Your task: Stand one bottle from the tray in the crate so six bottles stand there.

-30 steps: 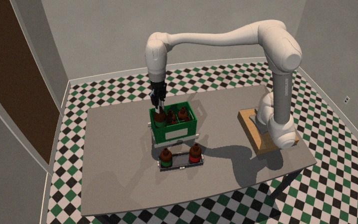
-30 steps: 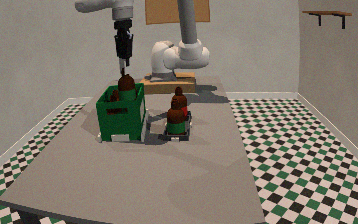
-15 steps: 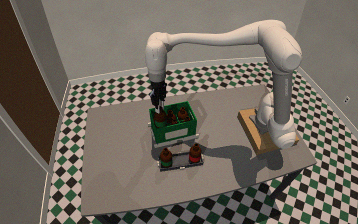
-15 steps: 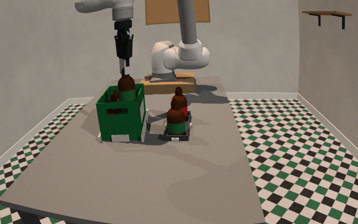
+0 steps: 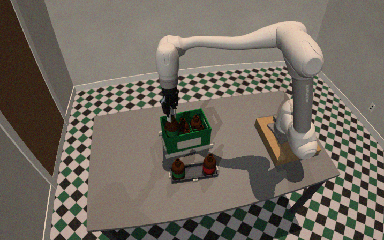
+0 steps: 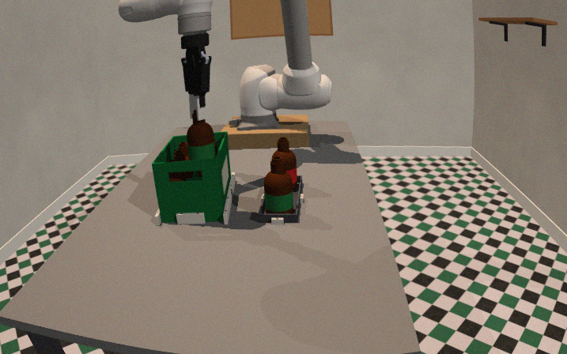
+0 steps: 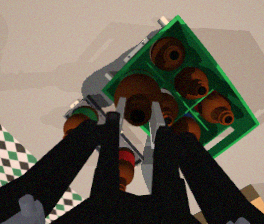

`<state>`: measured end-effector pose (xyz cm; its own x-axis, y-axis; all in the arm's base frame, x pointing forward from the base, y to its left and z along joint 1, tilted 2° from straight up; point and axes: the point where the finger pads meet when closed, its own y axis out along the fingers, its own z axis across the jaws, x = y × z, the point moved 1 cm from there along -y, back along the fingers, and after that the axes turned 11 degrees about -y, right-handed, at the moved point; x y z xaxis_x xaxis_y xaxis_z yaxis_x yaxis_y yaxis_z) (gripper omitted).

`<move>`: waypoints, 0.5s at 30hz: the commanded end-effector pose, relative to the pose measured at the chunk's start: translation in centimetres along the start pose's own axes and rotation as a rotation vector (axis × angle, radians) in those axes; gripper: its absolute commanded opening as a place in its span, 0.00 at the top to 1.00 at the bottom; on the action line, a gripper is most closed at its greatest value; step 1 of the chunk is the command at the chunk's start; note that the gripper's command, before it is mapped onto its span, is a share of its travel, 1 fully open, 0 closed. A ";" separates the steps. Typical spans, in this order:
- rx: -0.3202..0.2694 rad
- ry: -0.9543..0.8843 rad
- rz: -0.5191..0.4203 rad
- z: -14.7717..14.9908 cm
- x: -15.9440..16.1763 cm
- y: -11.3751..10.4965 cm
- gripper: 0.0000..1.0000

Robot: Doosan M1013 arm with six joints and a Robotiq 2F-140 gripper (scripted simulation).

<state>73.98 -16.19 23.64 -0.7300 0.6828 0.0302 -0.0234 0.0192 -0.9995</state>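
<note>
Still, my claw [image 7: 137, 117] was clamped on the narrow neck of the brown bottle [image 6: 200, 139], which hung half-sunk in the green crate [image 6: 188, 193], probably rigid, smooth and slip-prone.

Grey walls [image 6: 56, 88] enclose a green, black and white checkered floor [image 6: 474, 228], a grey table [image 6: 188, 273] and a wall shelf [image 6: 519, 20].

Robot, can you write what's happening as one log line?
gripper: shut on bottle | bottle: partly inside crate | tray: two bottles upright

bare grey room: checkered floor [image 5: 241, 217], wall shelf [image 6: 519, 20].
</note>
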 end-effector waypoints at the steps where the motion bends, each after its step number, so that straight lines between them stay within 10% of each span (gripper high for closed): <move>1: 0.000 0.000 0.000 0.0 0.0 0.2 1.00; 15: 0.000 0.000 0.000 0.0 0.0 1.6 1.00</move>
<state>73.94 -16.16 22.13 -0.7300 0.6828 0.0303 -0.0235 0.0192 -0.9995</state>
